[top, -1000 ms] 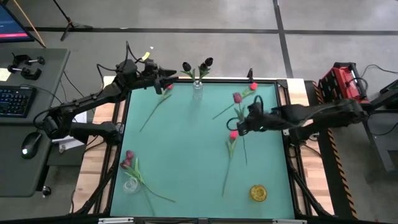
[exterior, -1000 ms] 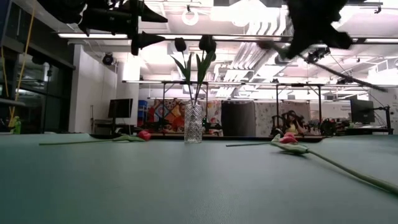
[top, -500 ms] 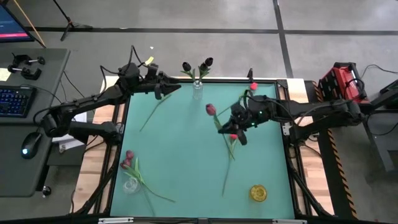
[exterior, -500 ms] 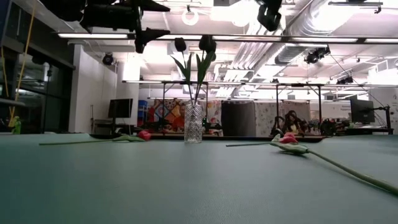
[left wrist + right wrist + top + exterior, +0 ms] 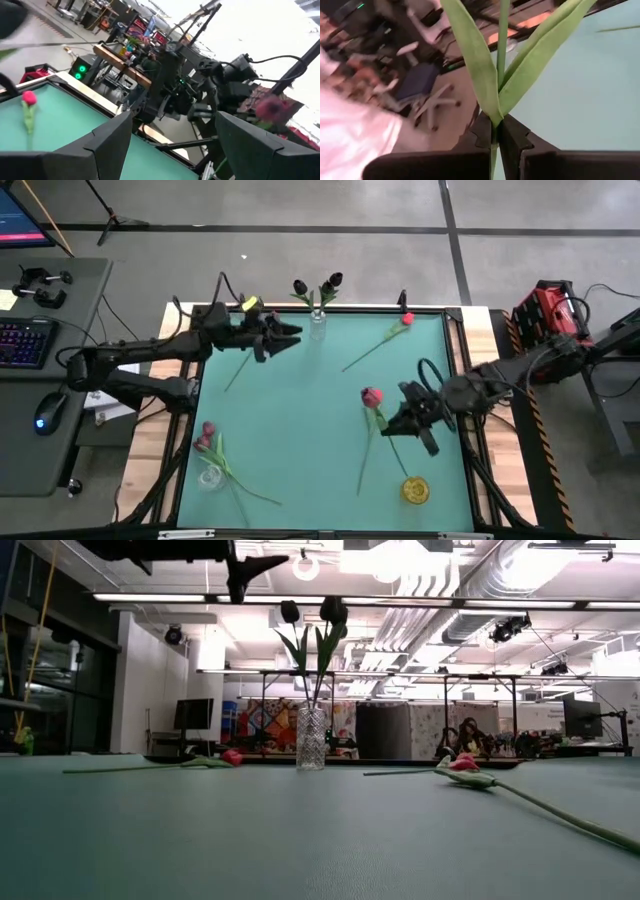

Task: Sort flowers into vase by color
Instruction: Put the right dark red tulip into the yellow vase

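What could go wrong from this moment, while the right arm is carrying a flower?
1. The right gripper pinches only the thin stem of the red-purple tulip, so it may slip or swing.
2. The clear vase is narrow and holds black tulips; a wrong drop would mix colors.
3. The open left gripper hovers beside that vase.

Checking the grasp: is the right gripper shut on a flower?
Shut on a flower: the right gripper pinches a green stem between closed fingers.
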